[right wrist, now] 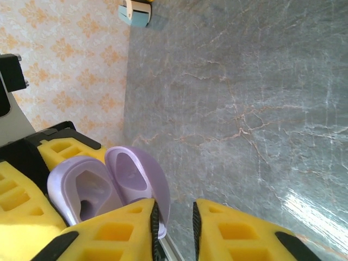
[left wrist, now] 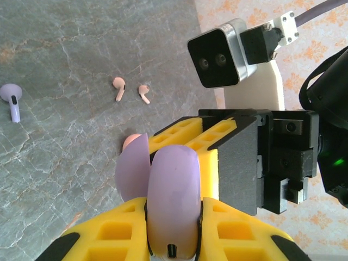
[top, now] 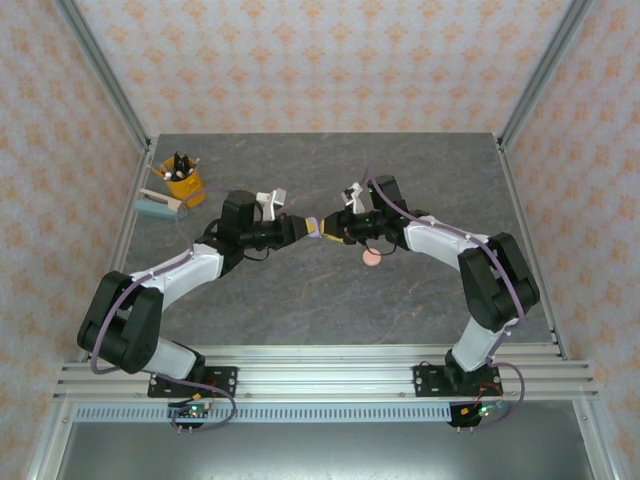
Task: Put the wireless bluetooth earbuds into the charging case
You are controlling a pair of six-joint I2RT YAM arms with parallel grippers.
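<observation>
My left gripper [left wrist: 174, 204] is shut on the lilac charging case [left wrist: 173, 190], held above the table with its charging port toward the camera. The case's lid [right wrist: 136, 179] stands open, and the empty wells of the case body [right wrist: 81, 190] show. My right gripper [right wrist: 174, 209] is open; the lid's rim sits between its yellow fingers, against the left pad and apart from the right one. Both grippers meet at mid-table [top: 318, 228]. Two salmon-pink earbuds [left wrist: 119, 87] [left wrist: 144, 93] and one lilac earbud [left wrist: 12, 98] lie on the grey table.
A round pink case [top: 371, 256] lies on the table just below the right gripper. A yellow cup of pens [top: 182, 182] and a teal box [top: 158, 205] stand at the back left. Metal frame posts and patterned walls border the table.
</observation>
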